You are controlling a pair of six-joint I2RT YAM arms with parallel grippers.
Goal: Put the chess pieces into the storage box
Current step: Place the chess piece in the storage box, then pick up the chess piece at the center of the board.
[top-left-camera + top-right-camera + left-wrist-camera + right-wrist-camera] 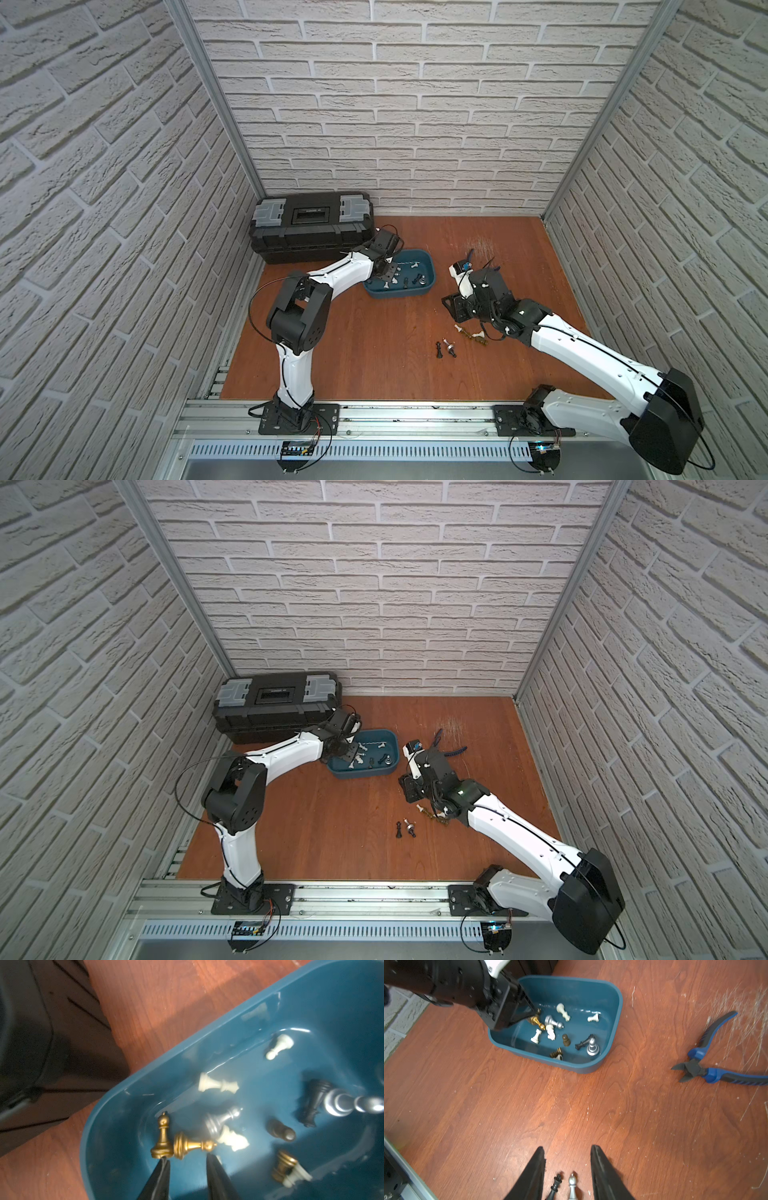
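Observation:
The teal storage box [430,275] [395,746] [616,1022] holds several chess pieces lying on its floor: white, silver, black and gold. My left gripper [187,1157] [390,272] reaches into the box's far-left corner, jaws open. A gold pawn [193,1145] lies loose just past the fingertips. A second gold piece [163,1138] lies beside it. My right gripper [567,1147] [454,309] hovers open over the table. A black piece [555,1185] [438,350] and a silver piece [572,1187] [448,345] show between its fingers, ungripped. More pieces [471,335] lie beside them.
A black toolbox [311,226] [31,1043] stands at the back left, close behind the storage box. Blue-handled pliers [708,1072] [453,752] lie right of the box on the scratched wooden table. Brick walls close in three sides.

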